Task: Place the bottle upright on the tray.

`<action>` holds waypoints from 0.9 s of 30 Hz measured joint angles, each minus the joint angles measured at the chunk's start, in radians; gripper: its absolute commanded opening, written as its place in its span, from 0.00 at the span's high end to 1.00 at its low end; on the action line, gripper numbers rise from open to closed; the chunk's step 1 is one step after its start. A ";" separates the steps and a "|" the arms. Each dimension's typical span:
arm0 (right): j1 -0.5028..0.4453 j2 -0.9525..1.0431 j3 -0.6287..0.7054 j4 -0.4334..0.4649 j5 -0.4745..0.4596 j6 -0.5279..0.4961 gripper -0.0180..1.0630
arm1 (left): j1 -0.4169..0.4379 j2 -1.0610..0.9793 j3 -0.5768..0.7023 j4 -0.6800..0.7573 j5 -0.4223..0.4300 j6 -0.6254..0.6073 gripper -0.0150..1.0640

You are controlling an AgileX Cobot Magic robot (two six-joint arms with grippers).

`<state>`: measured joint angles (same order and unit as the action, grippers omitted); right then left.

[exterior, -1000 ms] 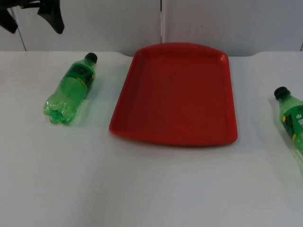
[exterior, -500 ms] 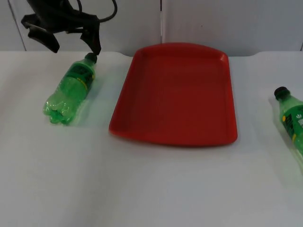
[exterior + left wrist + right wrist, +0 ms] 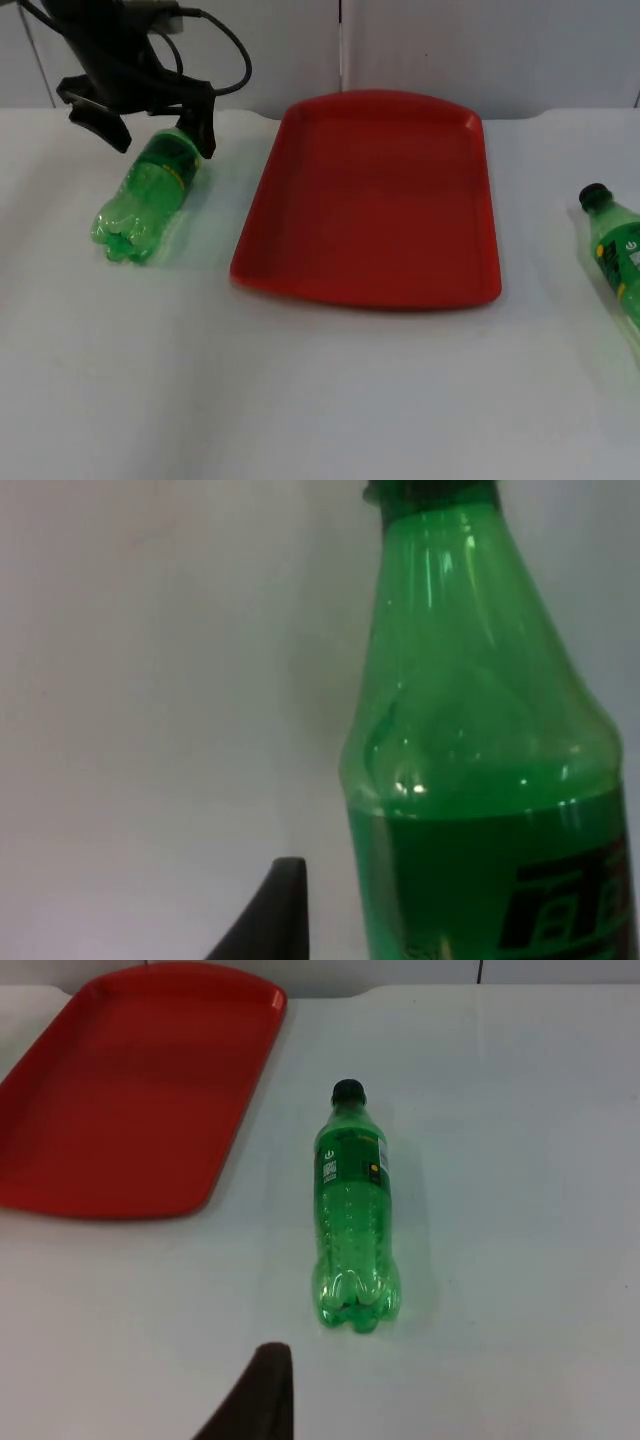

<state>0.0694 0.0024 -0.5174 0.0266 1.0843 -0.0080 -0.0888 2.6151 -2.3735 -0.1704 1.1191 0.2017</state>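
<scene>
1. Top view: your left gripper sits at upper left, fingers spread wide over the neck end of the left bottle, which lies flat on the table left of the red tray. Tray holds nothing. A second bottle lies at the right edge.
2. Left wrist view: the left bottle's shoulder and label are very close, one fingertip beside it, not touching. Risk: closing on the tapered neck, you may squirt the round bottle out or roll it.
3. Right wrist view: right arm waits; can't tell its finger state. Second bottle lies flat beside the tray.
</scene>
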 measured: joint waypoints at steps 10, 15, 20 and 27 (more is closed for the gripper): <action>0.000 0.000 0.000 0.000 0.000 0.000 0.04 | 0.000 0.069 0.000 -0.041 -0.012 0.018 0.01; 0.000 0.000 0.000 0.000 0.000 0.000 0.04 | 0.000 0.079 0.000 -0.043 -0.015 0.026 0.01; 0.000 0.000 0.000 0.000 0.000 0.000 0.04 | 0.000 0.079 0.000 -0.043 -0.015 0.026 0.01; 0.000 0.000 0.000 0.000 0.000 0.000 0.04 | 0.000 0.079 0.000 -0.043 -0.015 0.026 0.26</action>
<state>0.0694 0.0024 -0.5174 0.0266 1.0843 -0.0080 -0.0888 2.6939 -2.3739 -0.2136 1.1041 0.2281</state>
